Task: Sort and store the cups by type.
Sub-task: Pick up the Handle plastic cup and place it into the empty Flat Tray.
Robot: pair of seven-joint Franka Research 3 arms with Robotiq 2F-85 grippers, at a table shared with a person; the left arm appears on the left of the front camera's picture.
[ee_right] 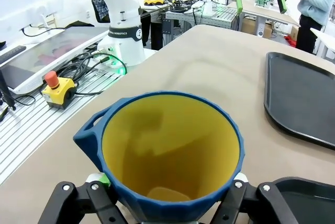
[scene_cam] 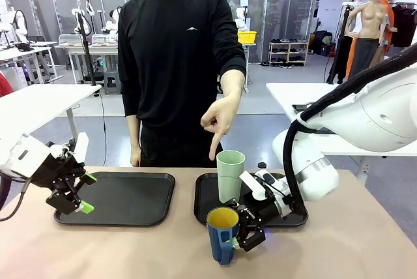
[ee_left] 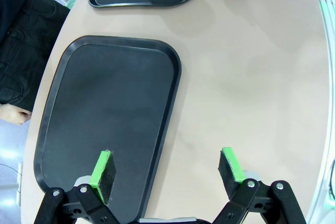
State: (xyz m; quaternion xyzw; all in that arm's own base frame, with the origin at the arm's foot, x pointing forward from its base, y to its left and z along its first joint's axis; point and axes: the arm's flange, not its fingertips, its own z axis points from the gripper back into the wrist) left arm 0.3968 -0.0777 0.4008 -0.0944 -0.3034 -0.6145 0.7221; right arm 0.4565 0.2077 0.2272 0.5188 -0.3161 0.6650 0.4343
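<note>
Bright, even overhead light fills the room, and the front view is sharp. The black trays [ee_left: 120, 109] carry soft glare, and faint diffuse shadows lie on the tan table [ee_left: 251, 93]. Both wrist views bend straight edges near their borders. The mug [ee_right: 172, 150] looks slightly soft up close.

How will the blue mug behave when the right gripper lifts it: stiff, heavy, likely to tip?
The blue mug looks rigid, so it probably keeps its shape in the right gripper. Its yellow inside appears empty, so it is likely light. The handle sticks out to one side, which might tilt it slightly.
</note>
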